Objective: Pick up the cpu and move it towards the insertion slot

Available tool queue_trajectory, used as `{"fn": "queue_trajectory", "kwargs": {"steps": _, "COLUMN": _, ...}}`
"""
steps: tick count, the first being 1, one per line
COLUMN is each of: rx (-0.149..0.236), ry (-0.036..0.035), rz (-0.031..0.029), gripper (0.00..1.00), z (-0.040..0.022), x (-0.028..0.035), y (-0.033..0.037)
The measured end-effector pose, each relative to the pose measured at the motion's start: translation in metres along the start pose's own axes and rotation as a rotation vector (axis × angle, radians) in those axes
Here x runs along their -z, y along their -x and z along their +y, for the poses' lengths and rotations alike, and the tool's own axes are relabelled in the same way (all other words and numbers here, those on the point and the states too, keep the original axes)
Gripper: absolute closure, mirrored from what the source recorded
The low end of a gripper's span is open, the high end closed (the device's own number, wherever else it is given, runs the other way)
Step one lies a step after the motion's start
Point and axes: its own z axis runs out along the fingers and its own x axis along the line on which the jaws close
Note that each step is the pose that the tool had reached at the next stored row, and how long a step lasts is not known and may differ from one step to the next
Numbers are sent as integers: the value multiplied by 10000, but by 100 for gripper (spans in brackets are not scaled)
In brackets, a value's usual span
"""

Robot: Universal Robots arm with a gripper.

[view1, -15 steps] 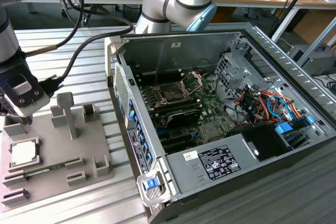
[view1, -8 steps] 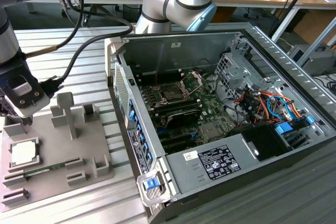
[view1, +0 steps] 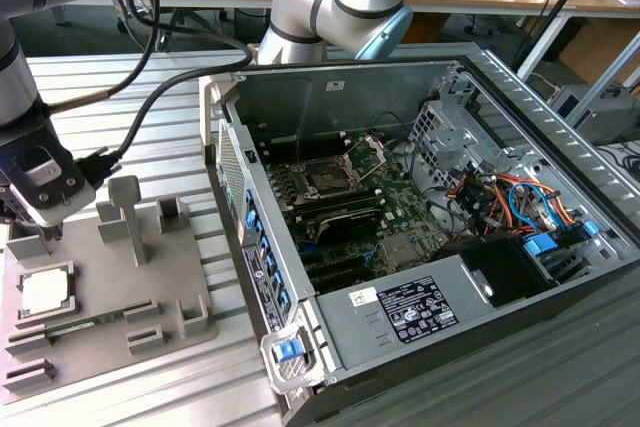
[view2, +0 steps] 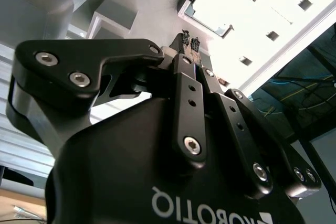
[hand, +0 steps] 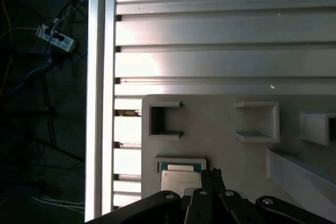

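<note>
The arm's black pincer [view2: 189,40] hung low over the grey plastic tray [view1: 190,292], near the tray's far corner at the exterior view's left. In the second wrist view its two slim fingertips [view2: 185,37] stood pressed almost together with nothing between them: closed and empty-handed.

The small flat square cpu with a silvery-white metal top [view1: 46,292] lay flat in its shallow recess on that tray, not yet lifted. In the first wrist view the cpu [hand: 180,178] sat just beside the pincer [hand: 212,173], whose tips came down close by one of the chip's sides and not over its middle. The chip's edges ran parallel to the tray's walls and to the ribs of the aluminium desk [hand: 210,30].

The insertion slot, a dark square socket in a silvery frame [view1: 328,179], lay well apart toward the exterior view's right, inside the open black computer case [view1: 500,87], its hinged metal retention bracket [view1: 366,152] raised. As a judgement, the offset between tips and chip was what mattered: the pincer was near but neither centred nor spread enough to straddle it.
</note>
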Motion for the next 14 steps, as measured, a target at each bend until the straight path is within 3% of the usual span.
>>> {"fn": "queue_trajectory", "kwargs": {"steps": 14, "rx": 0, "ry": -6, "rz": 0, "gripper": 89, "z": -2, "x": -54, "y": -6}}
